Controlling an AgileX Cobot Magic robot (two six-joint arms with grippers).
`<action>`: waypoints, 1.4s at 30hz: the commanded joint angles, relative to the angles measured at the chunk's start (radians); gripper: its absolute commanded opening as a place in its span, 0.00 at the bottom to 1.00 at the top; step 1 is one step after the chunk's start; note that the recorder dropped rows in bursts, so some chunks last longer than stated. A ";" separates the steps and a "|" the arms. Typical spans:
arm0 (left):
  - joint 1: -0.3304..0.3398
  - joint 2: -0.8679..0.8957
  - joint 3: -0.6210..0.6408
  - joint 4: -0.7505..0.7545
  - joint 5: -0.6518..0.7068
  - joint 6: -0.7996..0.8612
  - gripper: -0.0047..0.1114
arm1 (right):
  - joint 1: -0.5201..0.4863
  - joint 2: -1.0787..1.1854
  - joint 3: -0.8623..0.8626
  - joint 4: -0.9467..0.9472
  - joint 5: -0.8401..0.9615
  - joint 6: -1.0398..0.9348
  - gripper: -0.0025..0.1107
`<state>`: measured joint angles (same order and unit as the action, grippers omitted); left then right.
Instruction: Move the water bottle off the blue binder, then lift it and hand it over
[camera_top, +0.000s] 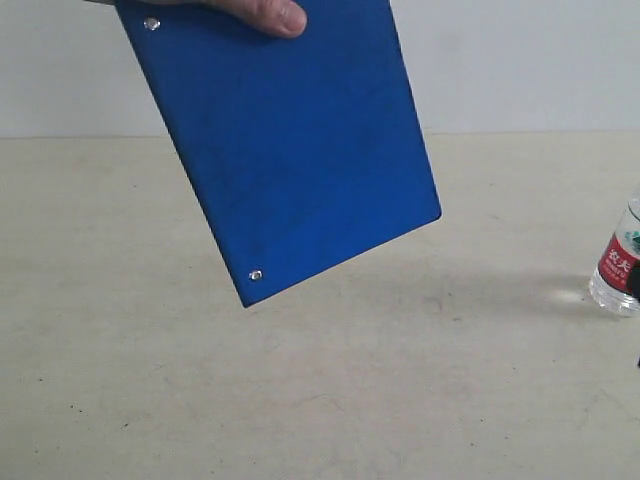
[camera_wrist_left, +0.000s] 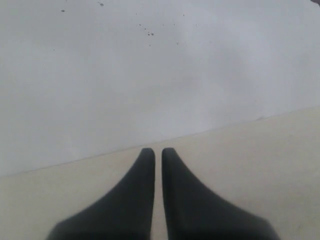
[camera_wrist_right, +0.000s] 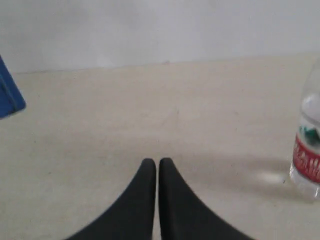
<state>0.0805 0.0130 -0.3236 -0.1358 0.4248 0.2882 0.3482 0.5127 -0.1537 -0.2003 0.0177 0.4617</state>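
A person's hand (camera_top: 262, 14) holds the blue binder (camera_top: 290, 140) tilted in the air above the table, gripping it at its upper edge. One corner of the blue binder (camera_wrist_right: 9, 97) shows in the right wrist view. The water bottle (camera_top: 622, 262) stands upright on the table at the far right, cut by the frame edge, apart from the binder. The same water bottle (camera_wrist_right: 309, 145) stands to one side of my right gripper (camera_wrist_right: 158, 162), which is shut and empty. My left gripper (camera_wrist_left: 158, 151) is shut and empty over bare table near the wall.
The beige table (camera_top: 300, 400) runs back to a pale wall (camera_top: 520, 60). The binder casts a faint shadow on the table beneath it. Only a sliver of my right arm shows in the exterior view.
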 joint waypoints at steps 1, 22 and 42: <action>0.001 0.005 0.004 -0.014 -0.024 -0.112 0.08 | 0.000 0.087 0.119 0.013 -0.257 0.060 0.02; 0.001 0.005 0.115 0.044 -0.085 -0.220 0.08 | 0.000 0.123 0.154 0.034 -0.037 0.064 0.02; 0.001 -0.007 0.115 0.044 -0.082 -0.220 0.08 | -0.211 -0.485 0.154 0.020 0.204 -0.334 0.02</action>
<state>0.0805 0.0130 -0.2130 -0.0972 0.3470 0.0790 0.1424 0.0141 0.0007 -0.1732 0.0869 0.1839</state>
